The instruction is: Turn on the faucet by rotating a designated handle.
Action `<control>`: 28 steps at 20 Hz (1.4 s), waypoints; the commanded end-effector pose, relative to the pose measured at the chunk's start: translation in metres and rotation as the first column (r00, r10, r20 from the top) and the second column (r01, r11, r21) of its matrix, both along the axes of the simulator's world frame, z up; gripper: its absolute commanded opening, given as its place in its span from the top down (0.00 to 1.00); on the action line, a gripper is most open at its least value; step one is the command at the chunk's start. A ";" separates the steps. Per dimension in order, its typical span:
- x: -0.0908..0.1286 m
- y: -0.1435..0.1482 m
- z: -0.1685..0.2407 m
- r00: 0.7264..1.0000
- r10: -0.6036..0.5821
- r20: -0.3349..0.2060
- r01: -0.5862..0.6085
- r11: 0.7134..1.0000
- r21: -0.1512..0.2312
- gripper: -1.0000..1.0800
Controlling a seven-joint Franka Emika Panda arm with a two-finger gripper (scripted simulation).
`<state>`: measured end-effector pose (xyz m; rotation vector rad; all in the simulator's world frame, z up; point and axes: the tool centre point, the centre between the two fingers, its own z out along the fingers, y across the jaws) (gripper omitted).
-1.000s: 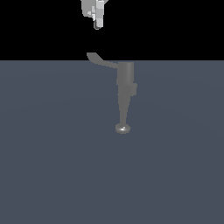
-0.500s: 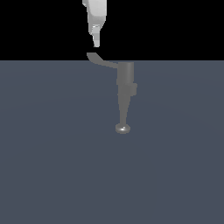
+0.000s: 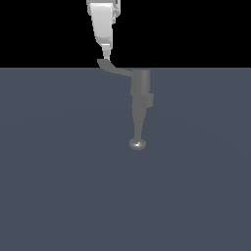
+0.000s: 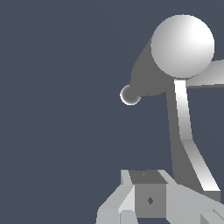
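In the exterior view the grey faucet (image 3: 141, 88) has a thick cylinder and collar that taper to a thin stem with a rounded knob (image 3: 138, 144). Its curved handle (image 3: 112, 67) branches toward the exterior view's left and ends in a flat paddle tip. My white gripper (image 3: 106, 55) hangs directly over that tip, its narrow fingertips at or just touching the paddle, and it looks shut with nothing held. In the wrist view the handle (image 4: 186, 127) runs from the faucet's bright round end (image 4: 182, 46) to beside my fingers (image 4: 127, 203). The small knob (image 4: 130, 95) shows beyond.
A flat dark grey floor (image 3: 59, 186) surrounds the faucet, under a black background. Nothing else stands in view.
My gripper has come straight down from the top of the exterior view to the handle's paddle tip. The handle and faucet have not moved.
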<state>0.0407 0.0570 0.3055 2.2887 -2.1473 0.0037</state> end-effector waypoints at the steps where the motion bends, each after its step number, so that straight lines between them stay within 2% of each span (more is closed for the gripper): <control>1: 0.003 0.001 -0.004 1.000 -0.019 0.001 0.019 1.000 0.003 1.00; 9: 0.004 0.002 -0.006 1.000 -0.027 0.000 0.027 1.000 0.004 1.00; 28: -0.052 -0.002 -0.006 1.000 -0.028 0.000 0.028 1.000 0.004 1.00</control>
